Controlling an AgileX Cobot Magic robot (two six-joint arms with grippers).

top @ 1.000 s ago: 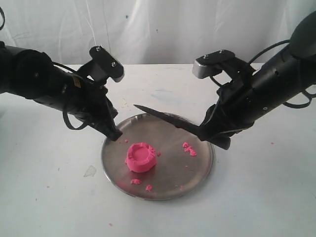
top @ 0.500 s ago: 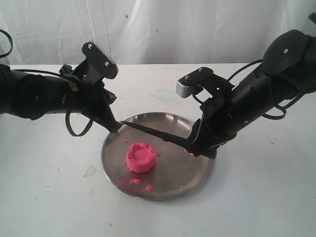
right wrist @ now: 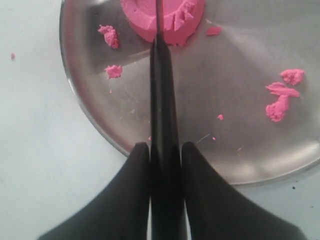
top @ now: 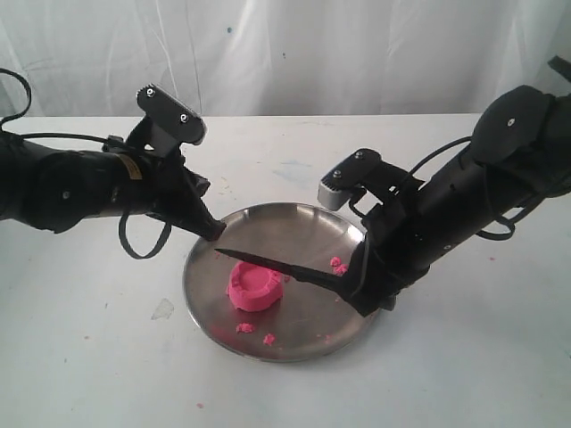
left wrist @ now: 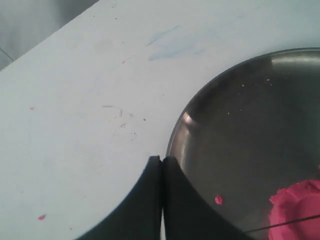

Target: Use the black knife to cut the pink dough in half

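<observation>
Because the pink dough [top: 255, 287] sitting on the steel plate [top: 339, 316] looks soft and dimpled, it should yield easily under the black knife [top: 272, 263] — clamped by its handle in the right gripper [right wrist: 161, 156] and lined up across the lump's middle — while the left gripper [left wrist: 162, 165], fingers pressed together, rests at the plate's rim.

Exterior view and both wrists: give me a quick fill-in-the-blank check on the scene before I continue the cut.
1. The black knife is held by the ____ gripper.
2. The pink dough sits on a round steel ____.
3. The left gripper has its jaws ____ and holds nothing.

Missing words: right; plate; shut
</observation>
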